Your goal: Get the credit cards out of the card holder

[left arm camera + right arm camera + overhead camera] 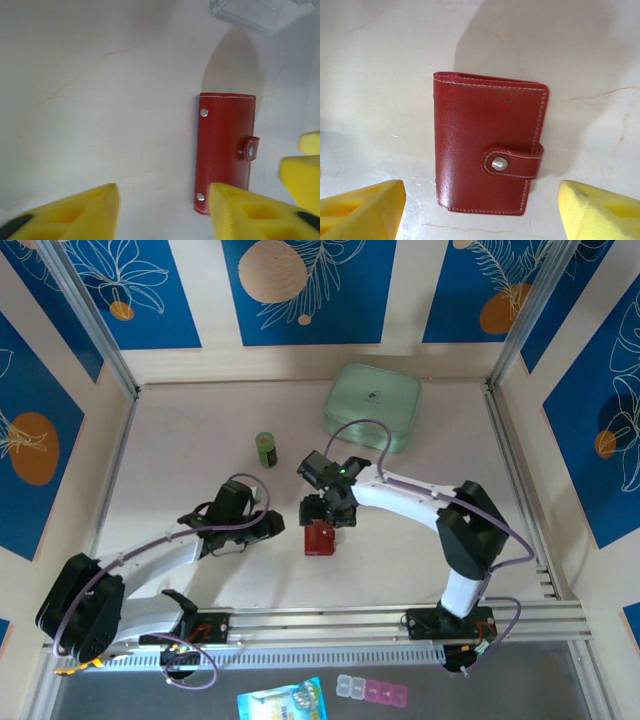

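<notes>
- top view gives the whole layout: the card holder (318,538) lies flat on the pale surface (180,440) about mid-way across, right under the right arm's wrist, with the left arm reaching in from its left
- only up there do you get the mint-green case (372,406) with rounded corners at the back, and a small green cylinder (266,448) standing well apart from the holder
- the left wrist cam adds stuff the others miss: a corner of a clear plastic box (260,12) beyond the holder, two little metal studs (204,112) down the holder's long edge, and the right arm's yellow fingertips (302,170) poking in just beside the strap
- the right wrist cam is the close-up: red grainy leather-look cover, pale stitching round the edge, rounded corners, and a strap tab (512,161) snapped shut with a shiny round button
- left jaws: yellow wedge-shaped fingers (85,210) spread apart, nothing pinched; one finger overlaps the holder's near corner in the picture, can't tell if it touches
- right jaws: spread wide too, yellow fingers (362,210) sitting either side of the holder, not gripping it
- surface looks smooth and off-white with faint reddish cracks or scuffs
</notes>
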`<control>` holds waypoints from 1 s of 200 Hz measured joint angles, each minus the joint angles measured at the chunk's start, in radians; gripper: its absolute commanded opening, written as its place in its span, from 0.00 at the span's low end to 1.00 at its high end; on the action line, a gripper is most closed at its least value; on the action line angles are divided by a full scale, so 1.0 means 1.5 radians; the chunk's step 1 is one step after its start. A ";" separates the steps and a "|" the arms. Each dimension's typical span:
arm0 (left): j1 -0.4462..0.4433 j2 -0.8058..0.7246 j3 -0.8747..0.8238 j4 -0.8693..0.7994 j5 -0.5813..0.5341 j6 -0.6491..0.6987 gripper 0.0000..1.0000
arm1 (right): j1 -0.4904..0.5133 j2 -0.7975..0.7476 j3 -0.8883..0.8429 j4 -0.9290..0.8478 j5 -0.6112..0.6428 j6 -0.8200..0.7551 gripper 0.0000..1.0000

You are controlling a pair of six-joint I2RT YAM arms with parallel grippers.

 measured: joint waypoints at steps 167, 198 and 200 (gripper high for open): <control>-0.051 0.202 0.023 0.228 0.106 -0.078 0.00 | -0.026 0.030 -0.064 0.049 -0.059 0.001 0.33; -0.051 0.212 0.023 0.244 0.114 -0.081 0.00 | -0.015 0.042 -0.044 0.042 -0.058 0.004 0.33; -0.051 0.213 0.023 0.245 0.114 -0.081 0.00 | -0.014 0.043 -0.043 0.043 -0.058 0.004 0.33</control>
